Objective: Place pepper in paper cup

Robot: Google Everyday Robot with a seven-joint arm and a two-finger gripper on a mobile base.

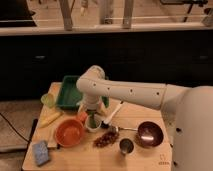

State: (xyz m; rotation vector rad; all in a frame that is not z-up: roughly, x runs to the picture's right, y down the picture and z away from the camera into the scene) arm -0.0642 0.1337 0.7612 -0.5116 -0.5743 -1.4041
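A white paper cup (93, 125) stands on the wooden table (145, 160), just right of an orange bowl. Something green, which looks like the pepper (92, 120), shows at the cup's mouth. My gripper (91, 114) hangs straight down from the white arm (125, 92), directly over the cup and touching or just above the green piece. The wrist hides how the gripper and the pepper meet.
An orange bowl (69, 132), a green tray (67, 92), a light green cup (48, 100), a yellow item (50, 119) and a blue sponge (41, 152) lie to the left. A dark red cluster (105, 138), a metal cup (126, 146), a dark red bowl (149, 133) and a spoon (113, 114) lie to the right.
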